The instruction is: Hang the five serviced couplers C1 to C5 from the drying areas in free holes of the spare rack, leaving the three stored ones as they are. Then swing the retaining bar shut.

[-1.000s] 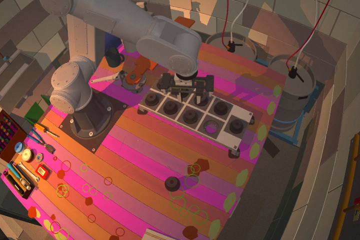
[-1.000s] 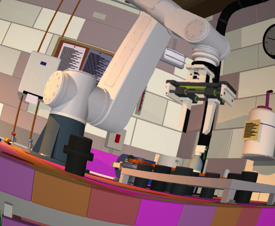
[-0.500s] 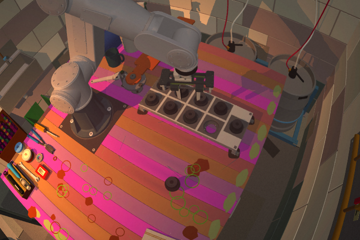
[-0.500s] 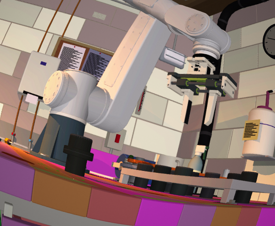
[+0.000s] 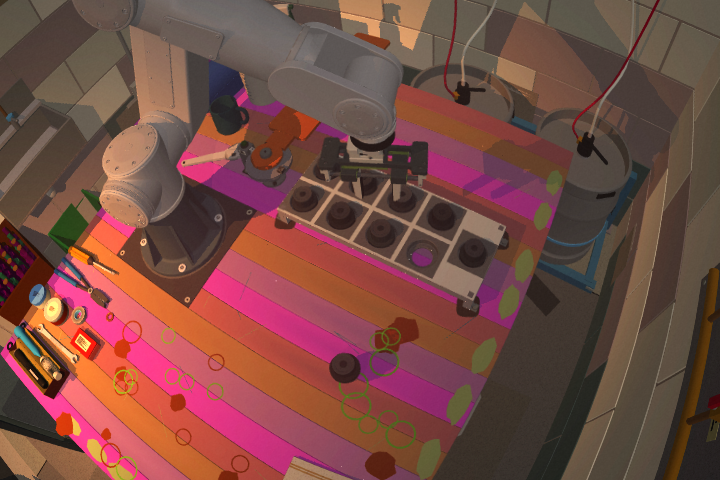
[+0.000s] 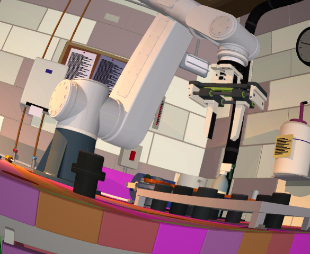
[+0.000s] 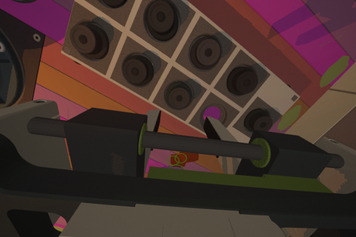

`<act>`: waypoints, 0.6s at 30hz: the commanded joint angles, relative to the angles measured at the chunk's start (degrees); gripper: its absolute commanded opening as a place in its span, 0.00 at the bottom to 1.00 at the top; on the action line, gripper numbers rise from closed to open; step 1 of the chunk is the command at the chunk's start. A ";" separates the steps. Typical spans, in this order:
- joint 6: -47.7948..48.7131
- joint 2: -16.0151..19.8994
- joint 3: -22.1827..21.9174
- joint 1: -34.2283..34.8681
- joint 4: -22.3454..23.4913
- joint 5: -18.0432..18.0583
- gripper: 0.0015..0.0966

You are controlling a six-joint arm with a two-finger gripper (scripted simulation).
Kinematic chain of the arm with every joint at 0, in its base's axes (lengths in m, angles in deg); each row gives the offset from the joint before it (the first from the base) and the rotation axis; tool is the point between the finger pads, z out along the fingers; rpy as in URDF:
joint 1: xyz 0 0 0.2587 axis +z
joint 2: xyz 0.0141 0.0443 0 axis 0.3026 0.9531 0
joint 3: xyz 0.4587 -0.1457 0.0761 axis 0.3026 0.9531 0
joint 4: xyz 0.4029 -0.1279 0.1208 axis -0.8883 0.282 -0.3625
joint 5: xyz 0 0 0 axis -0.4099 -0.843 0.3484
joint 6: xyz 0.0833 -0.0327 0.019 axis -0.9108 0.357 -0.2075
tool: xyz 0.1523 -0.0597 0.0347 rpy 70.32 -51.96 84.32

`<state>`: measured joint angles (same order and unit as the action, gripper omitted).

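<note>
One dark coupler stands upright on the striped table, well in front of the spare rack. The rack is a pale raised plate with two rows of holes, several of them filled with dark couplers, while one hole in the near row stands empty. The retaining bar sticks out to the left from an orange pivot at the rack's far left corner. My gripper hangs high above the rack's far row, open and holding nothing.
The table's right edge lies just past the rack, with two steel kegs beyond it. A dark mug stands behind the pivot. Hand tools lie at the table's left corner. The arm's base is left of the rack.
</note>
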<state>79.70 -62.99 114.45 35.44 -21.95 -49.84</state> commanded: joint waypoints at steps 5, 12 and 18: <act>0.00 -0.03 -0.04 0.00 0.00 0.00 0.60; 0.00 -0.04 -0.04 0.00 0.00 -0.01 0.60; 0.09 -0.22 0.22 -1.80 0.01 0.07 0.60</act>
<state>79.79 -63.17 114.70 33.77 -21.97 -49.77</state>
